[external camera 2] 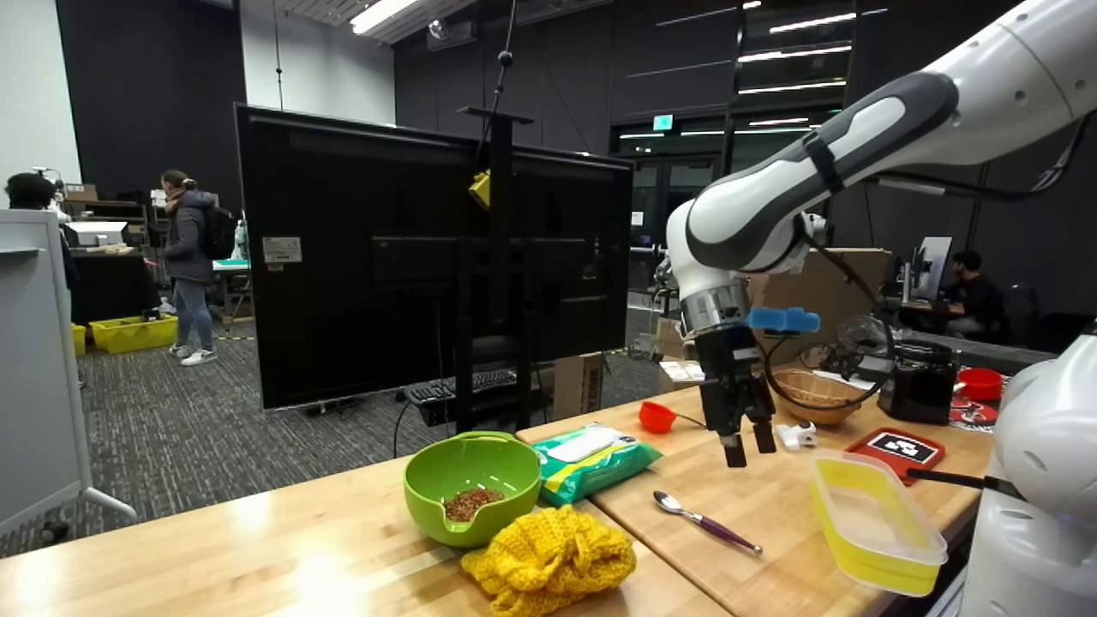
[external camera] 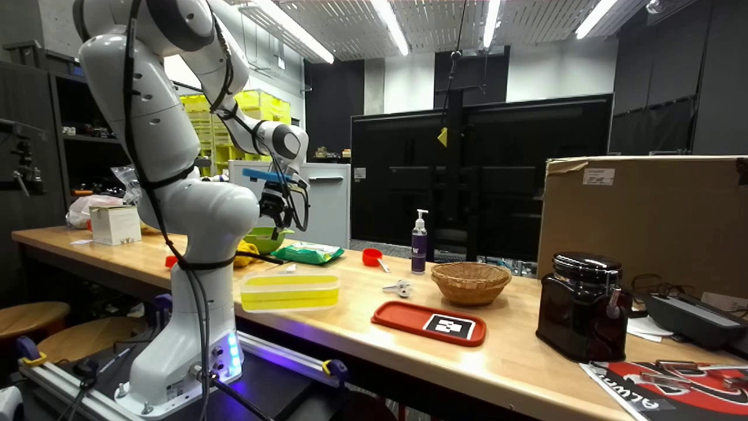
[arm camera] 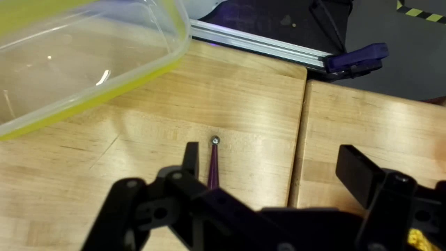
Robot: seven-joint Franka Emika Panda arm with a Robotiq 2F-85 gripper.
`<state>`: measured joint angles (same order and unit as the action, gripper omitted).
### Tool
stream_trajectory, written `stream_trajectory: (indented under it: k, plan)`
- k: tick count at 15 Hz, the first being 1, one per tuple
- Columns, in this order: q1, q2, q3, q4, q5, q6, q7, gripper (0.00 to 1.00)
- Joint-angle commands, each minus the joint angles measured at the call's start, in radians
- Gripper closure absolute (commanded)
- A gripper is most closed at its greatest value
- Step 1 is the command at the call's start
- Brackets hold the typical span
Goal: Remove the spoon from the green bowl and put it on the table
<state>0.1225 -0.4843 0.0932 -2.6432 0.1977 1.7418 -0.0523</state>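
The spoon [external camera 2: 707, 524], with a metal bowl and purple handle, lies on the light wooden table [external camera 2: 257, 531]. In the wrist view only its purple handle [arm camera: 213, 164] shows; the rest is hidden behind the gripper. The green bowl [external camera 2: 426, 506] stands on the table beyond the spoon and holds reddish-brown bits; it also shows partly in an exterior view [external camera: 260, 242]. My gripper [external camera 2: 750, 446] is open and empty, pointing down above the table and apart from the spoon. In the wrist view the open fingers [arm camera: 271, 158] are wide apart, the handle end near the left finger.
A yellow knitted cloth [external camera 2: 548, 561] and a green wipes pack [external camera 2: 591, 460] lie beside the bowl. A yellow-rimmed clear container [external camera 2: 883, 527], a red measuring cup [external camera 2: 656, 417], a woven basket [external camera 2: 814, 396], a red tray [external camera: 385, 316] and a pump bottle [external camera: 419, 248] stand around.
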Motion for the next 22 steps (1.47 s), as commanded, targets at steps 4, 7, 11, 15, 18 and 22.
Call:
stream_trajectory:
  k: [4,7,11,15,18,22]
  plan:
    - [0.013,-0.125,0.075,0.084,-0.014,-0.138,0.179,0.0]
    - [0.013,-0.177,0.107,0.106,-0.013,-0.177,0.26,0.0]
    - [0.011,-0.234,0.146,0.129,-0.014,-0.216,0.339,0.0]
    - [0.008,-0.286,0.179,0.139,-0.015,-0.242,0.398,0.0]
    - [0.005,-0.326,0.2,0.141,-0.013,-0.265,0.437,0.0]
    - [0.003,-0.364,0.22,0.129,-0.007,-0.256,0.463,0.0]
